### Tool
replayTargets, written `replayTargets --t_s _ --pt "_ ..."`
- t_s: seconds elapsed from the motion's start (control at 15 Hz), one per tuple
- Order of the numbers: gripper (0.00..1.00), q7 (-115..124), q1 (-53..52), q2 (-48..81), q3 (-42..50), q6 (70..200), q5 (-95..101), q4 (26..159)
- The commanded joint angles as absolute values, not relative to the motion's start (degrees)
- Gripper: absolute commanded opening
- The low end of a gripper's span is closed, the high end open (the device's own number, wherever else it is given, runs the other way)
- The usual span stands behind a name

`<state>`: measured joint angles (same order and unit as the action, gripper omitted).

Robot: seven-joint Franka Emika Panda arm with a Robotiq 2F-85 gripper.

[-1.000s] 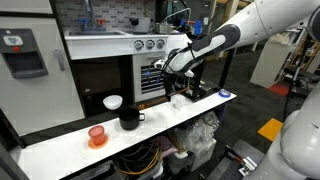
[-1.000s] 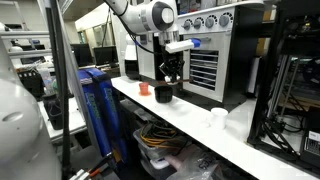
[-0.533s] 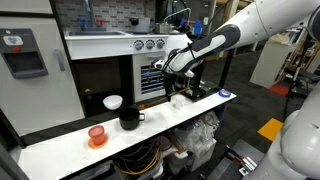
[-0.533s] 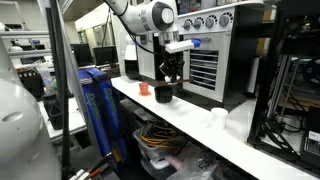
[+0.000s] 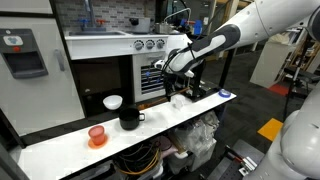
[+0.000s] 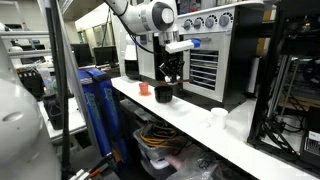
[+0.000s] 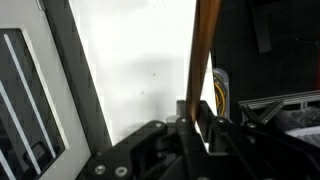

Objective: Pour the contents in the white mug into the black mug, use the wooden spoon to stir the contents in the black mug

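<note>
Bench (image 5: 60,146), far end: orange-red cup (image 5: 97,135) by the front edge, black mug (image 5: 129,118) just beside it, white bowl (image 5: 113,102) behind the back edge. Only narrow gaps between the three. A white appliance (image 5: 95,75) walls the back edge, so there is no way through. The gripper (image 7: 196,115), clamped on the wooden spoon (image 7: 206,50), hangs above the bench. Bare white top lies between the black mug and a small pale cup (image 5: 178,100), open from the front edge.

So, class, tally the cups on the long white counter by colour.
White: 1, a pale cup
Black: 1, the black mug
Orange-red: 1, the orange-red cup
Total: 3
</note>
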<state>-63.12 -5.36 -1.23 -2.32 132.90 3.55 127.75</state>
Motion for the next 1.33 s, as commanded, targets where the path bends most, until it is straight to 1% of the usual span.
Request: replayTargets --t_s 0.0,0.33,0.4,0.93,1.27 --pt "0.14 -63.1 -4.9 -1.2 -2.8 132.7 3.5 127.6" --pt "0.14 -63.1 -4.9 -1.2 -2.8 132.7 3.5 127.6" --pt "0.04 -63.1 -4.9 -1.2 -2.8 132.7 3.5 127.6" --pt "0.04 -65.3 -3.9 -2.1 -1.4 134.5 2.3 130.8" --pt "0.04 -64.0 -2.8 -1.7 0.0 140.4 1.9 134.1"
